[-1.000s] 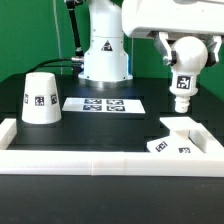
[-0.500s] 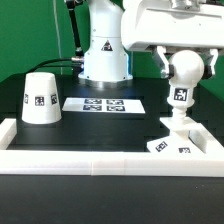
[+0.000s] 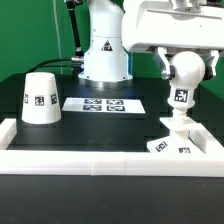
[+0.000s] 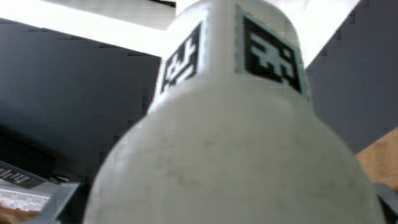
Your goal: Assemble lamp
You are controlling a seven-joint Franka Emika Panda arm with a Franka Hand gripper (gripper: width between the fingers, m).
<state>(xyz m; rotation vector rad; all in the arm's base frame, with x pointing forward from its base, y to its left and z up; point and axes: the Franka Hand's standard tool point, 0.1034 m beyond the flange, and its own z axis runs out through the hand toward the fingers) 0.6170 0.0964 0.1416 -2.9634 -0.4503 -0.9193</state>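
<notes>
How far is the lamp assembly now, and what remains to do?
Looks done: the bulb stands upright on the base. In hand: the gripper grips its round head; whether it is screwed in, I cannot tell. Left: the shade stands apart on the table, not yet fitted.

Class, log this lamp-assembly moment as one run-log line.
step: bulb onto base | gripper: shut on bulb | bulb: upright, foot at base | shade: standing apart

The shade [image 3: 40, 97] stands at centre left of the frame. The marker board [image 3: 105, 104] lies just right of it, in front of the arm's pedestal [image 3: 103, 55]. At lower right, the base [image 3: 182, 143] lies behind the border wall [image 3: 90, 162]. The bulb [image 3: 181, 95] stands upright on the base, its head clamped in the gripper [image 3: 187, 68].
</notes>
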